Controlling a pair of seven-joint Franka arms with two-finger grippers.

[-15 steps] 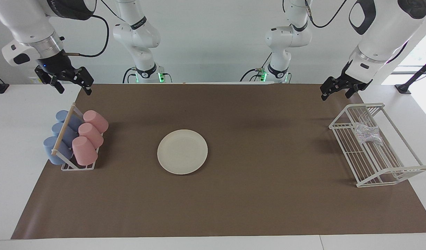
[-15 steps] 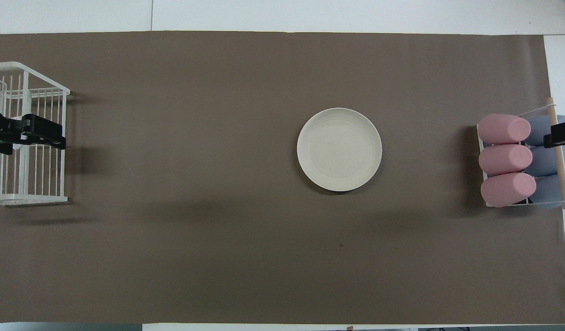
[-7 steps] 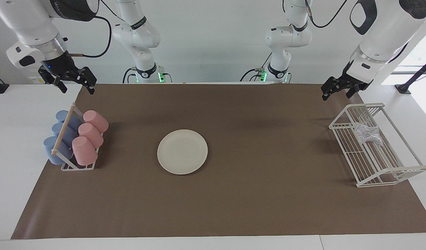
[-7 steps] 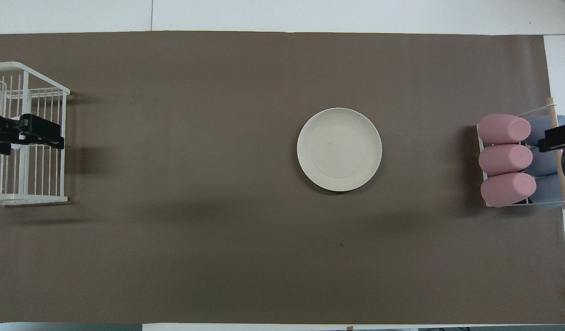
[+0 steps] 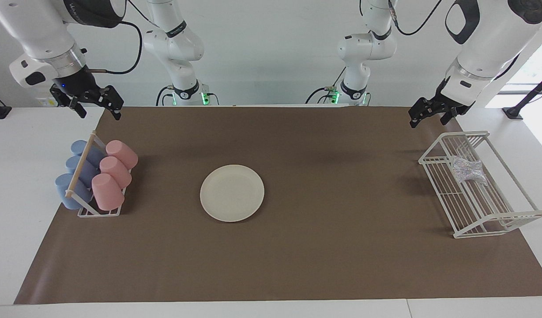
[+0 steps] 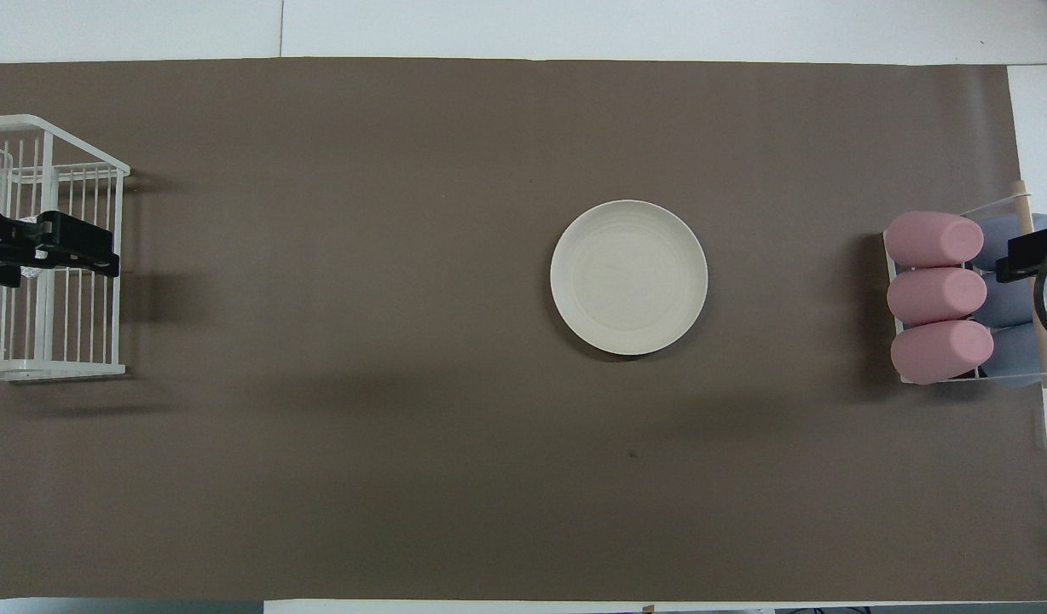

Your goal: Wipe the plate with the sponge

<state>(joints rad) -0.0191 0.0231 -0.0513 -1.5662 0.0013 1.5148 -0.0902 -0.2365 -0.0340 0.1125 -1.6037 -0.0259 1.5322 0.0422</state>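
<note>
Lying in the white wire basket (image 5: 476, 207), the crinkled silvery sponge (image 5: 467, 170); round cream plate (image 5: 232, 192) mid-mat. Left gripper (image 5: 431, 115) and right gripper (image 5: 96, 108) hang spread, empty.

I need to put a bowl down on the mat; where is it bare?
Bare mat lies between the plate and the wire rack holding the sponge, and nearer the robots than the plate. The cup rack end is crowded.
</note>
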